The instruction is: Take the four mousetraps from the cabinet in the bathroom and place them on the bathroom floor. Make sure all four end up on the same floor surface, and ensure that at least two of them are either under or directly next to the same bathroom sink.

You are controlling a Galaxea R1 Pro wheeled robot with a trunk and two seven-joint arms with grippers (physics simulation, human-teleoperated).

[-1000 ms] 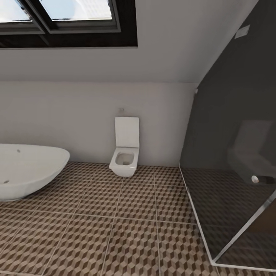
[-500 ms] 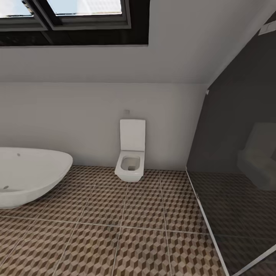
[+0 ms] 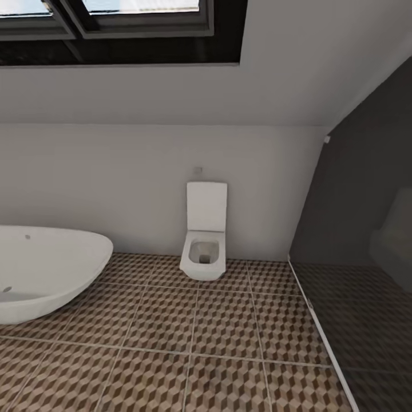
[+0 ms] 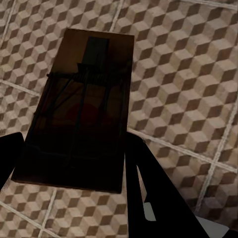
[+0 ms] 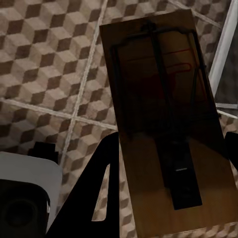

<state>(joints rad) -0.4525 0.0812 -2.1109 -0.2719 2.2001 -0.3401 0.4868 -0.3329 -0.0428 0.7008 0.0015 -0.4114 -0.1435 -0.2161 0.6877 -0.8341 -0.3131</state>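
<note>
1. Mousetraps ride one in each hand. In my left wrist view a dark board sits clamped between the left gripper fingers, which close on its near end.
2. The right gripper pinches the second mousetrap around its middle, the wire bar pointing away from the wrist. I judge the middle grip puts the fingers right beside the spring parts.
3. Both traps hang above the bathroom floor, not touching it.
4. My head camera faces the toilet, the bathtub to its left and a dark glass screen on the right.
5. I see no sink in view.
</note>
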